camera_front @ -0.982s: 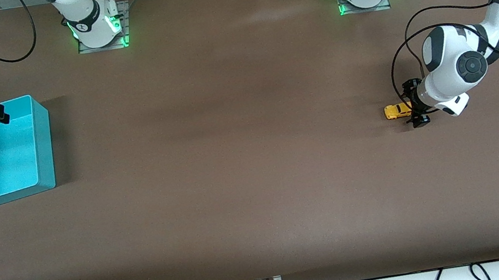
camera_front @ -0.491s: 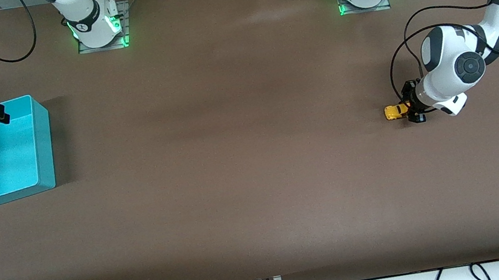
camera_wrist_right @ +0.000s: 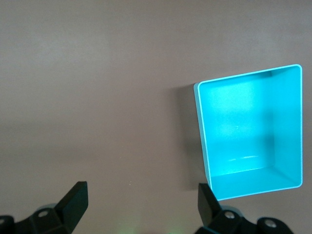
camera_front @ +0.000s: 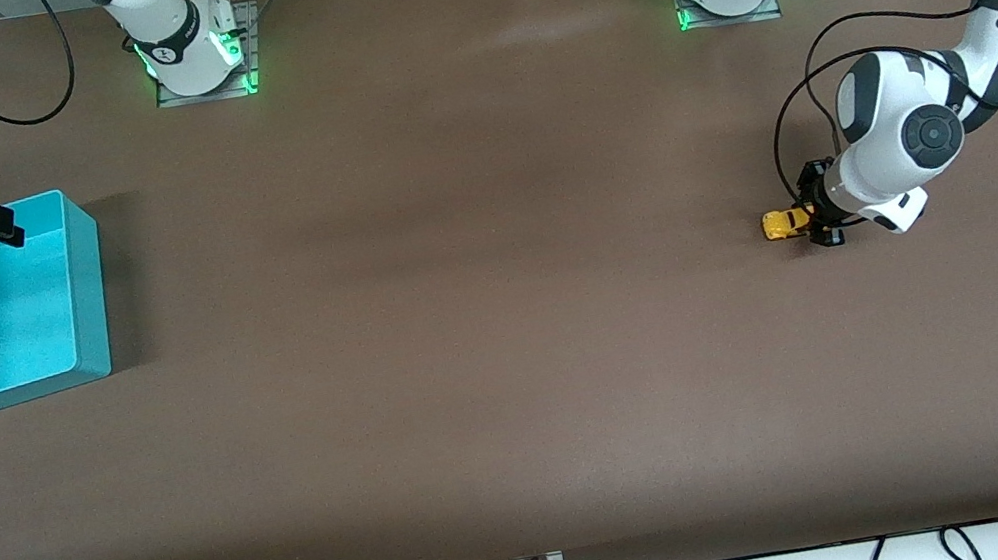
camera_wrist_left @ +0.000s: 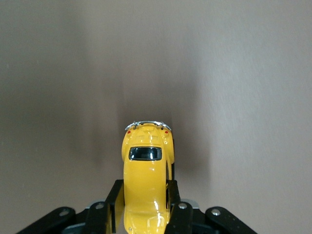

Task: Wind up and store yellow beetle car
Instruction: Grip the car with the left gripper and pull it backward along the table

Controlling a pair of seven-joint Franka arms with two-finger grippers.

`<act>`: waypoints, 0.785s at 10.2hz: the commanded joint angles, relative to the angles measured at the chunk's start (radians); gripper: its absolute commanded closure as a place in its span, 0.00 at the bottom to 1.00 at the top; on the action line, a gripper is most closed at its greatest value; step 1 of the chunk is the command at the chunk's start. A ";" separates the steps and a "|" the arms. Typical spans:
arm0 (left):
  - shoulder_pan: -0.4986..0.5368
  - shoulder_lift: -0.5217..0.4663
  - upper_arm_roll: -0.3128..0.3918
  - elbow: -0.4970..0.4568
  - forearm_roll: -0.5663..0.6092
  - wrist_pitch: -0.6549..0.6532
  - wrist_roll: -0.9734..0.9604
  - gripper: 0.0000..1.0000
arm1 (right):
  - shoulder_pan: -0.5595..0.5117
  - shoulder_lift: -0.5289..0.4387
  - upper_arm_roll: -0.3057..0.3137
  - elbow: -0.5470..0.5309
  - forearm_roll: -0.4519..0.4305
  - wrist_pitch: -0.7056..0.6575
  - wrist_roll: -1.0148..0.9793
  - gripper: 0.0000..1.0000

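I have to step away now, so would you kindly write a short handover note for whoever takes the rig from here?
Left gripper: shut on the yellow beetle car, low at the table toward the left arm's end; whether the wheels touch the surface cannot be told.
Right gripper: open, holding nothing, waiting by the turquoise bin at the right arm's end.
Bin: nothing in it.
Done: the car is grasped.
Left: wind it up, carry it to the bin, put it inside.
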 commanded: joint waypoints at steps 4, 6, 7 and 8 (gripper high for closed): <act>-0.009 0.034 -0.086 0.006 0.015 0.055 -0.130 1.00 | 0.000 0.009 0.006 0.023 -0.017 -0.015 -0.002 0.00; 0.000 0.056 -0.084 0.008 0.031 0.077 -0.119 1.00 | 0.000 0.011 0.006 0.023 -0.015 -0.015 -0.002 0.00; 0.003 0.065 -0.081 0.011 0.031 0.095 -0.110 1.00 | 0.000 0.014 0.006 0.023 -0.015 -0.015 -0.002 0.00; 0.003 0.071 -0.075 0.011 0.040 0.098 -0.104 1.00 | 0.000 0.014 0.006 0.023 -0.015 -0.015 -0.002 0.00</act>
